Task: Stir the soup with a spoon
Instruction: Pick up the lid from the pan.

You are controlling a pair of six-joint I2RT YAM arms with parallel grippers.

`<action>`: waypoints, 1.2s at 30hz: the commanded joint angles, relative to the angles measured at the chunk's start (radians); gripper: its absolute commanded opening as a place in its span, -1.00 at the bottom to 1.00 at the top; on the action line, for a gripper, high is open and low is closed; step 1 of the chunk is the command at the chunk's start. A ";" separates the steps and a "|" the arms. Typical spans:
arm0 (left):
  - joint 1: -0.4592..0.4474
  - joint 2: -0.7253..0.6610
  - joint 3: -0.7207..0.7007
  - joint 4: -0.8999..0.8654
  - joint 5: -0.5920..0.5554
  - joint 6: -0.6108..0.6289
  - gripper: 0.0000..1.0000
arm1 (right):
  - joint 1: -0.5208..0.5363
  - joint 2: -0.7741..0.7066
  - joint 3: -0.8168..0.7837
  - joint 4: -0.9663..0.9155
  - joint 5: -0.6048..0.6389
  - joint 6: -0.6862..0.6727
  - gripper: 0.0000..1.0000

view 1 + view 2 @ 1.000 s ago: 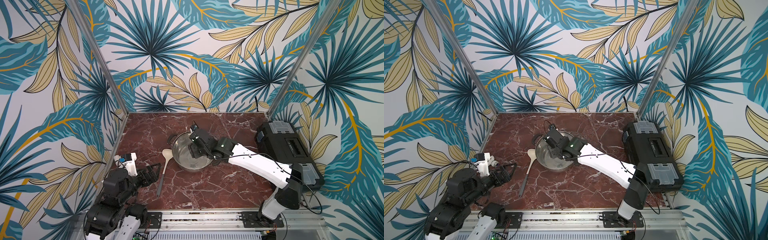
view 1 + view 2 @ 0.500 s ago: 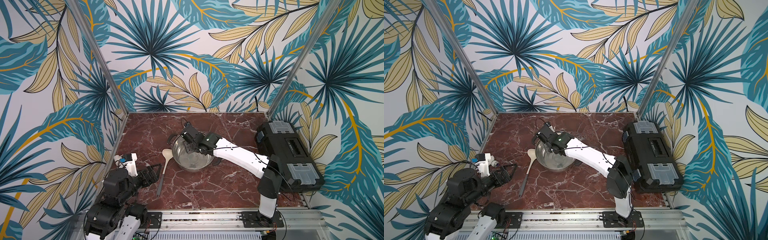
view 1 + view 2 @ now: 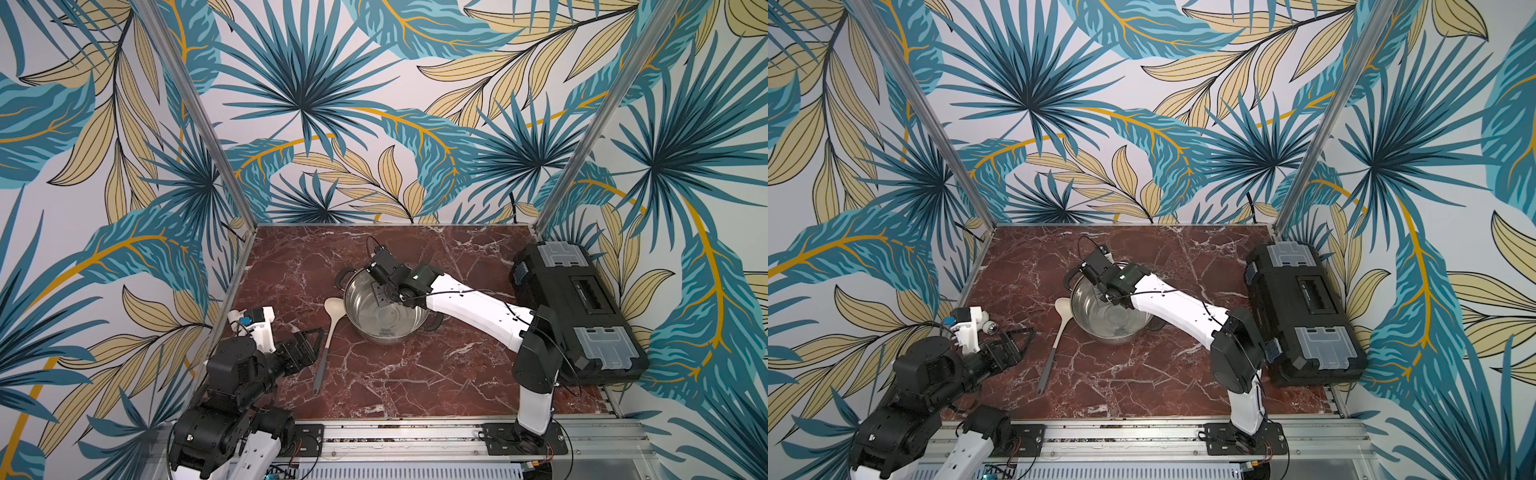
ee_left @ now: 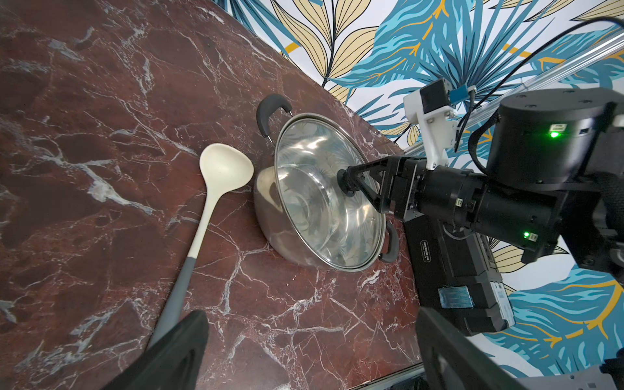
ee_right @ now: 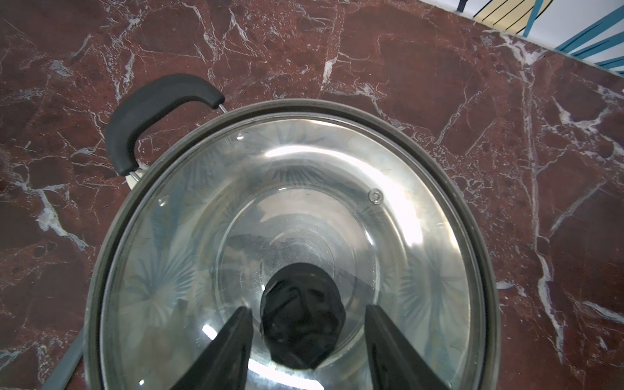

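A steel pot (image 3: pixel 388 332) (image 3: pixel 1113 332) with black side handles stands mid-table, and a clear glass lid (image 4: pixel 320 189) (image 5: pixel 287 209) lies on it. Through the lid only bare shiny metal shows, no soup. My right gripper (image 3: pixel 380 291) (image 3: pixel 1100 289) (image 5: pixel 309 309) straddles the lid's black knob (image 5: pixel 304 320) (image 4: pixel 347 182), open, with a gap on each side. The spoon (image 3: pixel 332 316) (image 3: pixel 1061 313) (image 4: pixel 223 169) lies flat left of the pot, cream bowl by the pot wall. My left gripper (image 3: pixel 309 347) (image 3: pixel 1017 340) (image 4: pixel 310 317) hangs wide open just left of the grey handle (image 4: pixel 179 293).
A black toolbox (image 3: pixel 582 307) (image 3: pixel 1304 307) lies along the table's right edge beside the right arm's base. Patterned walls close in the back and both sides. Bare marble stretches in front of the pot and behind it.
The right arm's elbow has moved to the left while its gripper shifted slightly left onto the lid's knob, and its jaws have narrowed around the knob. The left arm and spoon stayed put.
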 commanded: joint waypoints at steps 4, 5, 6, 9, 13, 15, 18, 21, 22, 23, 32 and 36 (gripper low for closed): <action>-0.002 -0.004 0.015 0.026 0.011 -0.006 1.00 | -0.001 0.037 -0.027 0.018 -0.027 0.031 0.13; -0.002 -0.004 0.016 0.025 0.011 -0.005 1.00 | 0.000 0.041 -0.029 0.019 -0.026 0.035 0.13; -0.002 -0.004 0.016 0.025 0.011 -0.005 1.00 | 0.000 0.043 -0.033 0.021 -0.026 0.038 0.13; -0.002 -0.004 0.014 0.022 0.012 -0.005 1.00 | 0.000 0.045 -0.045 0.031 -0.021 0.045 0.04; -0.001 -0.004 0.014 0.016 0.011 -0.004 1.00 | 0.000 0.041 -0.058 0.043 -0.020 0.053 -0.07; -0.002 -0.005 0.012 0.018 0.011 -0.006 1.00 | 0.000 0.039 -0.060 0.046 -0.021 0.055 -0.12; -0.001 -0.004 0.010 0.020 0.013 -0.012 1.00 | 0.000 0.035 -0.060 0.049 -0.021 0.058 -0.27; -0.002 -0.005 0.009 0.020 0.012 -0.014 1.00 | 0.000 0.025 -0.057 0.053 -0.020 0.052 -0.32; -0.002 -0.005 0.010 0.018 0.013 -0.013 1.00 | 0.000 0.019 -0.054 0.054 -0.016 0.049 -0.34; -0.002 -0.004 0.010 0.018 0.012 -0.012 1.00 | 0.000 0.012 -0.051 0.053 -0.013 0.046 -0.36; -0.002 -0.004 0.010 0.023 0.010 -0.015 1.00 | 0.002 -0.086 -0.021 0.035 0.025 -0.004 -0.50; -0.001 -0.004 0.010 0.024 0.010 -0.017 1.00 | 0.002 -0.135 -0.015 0.023 0.055 -0.033 -0.53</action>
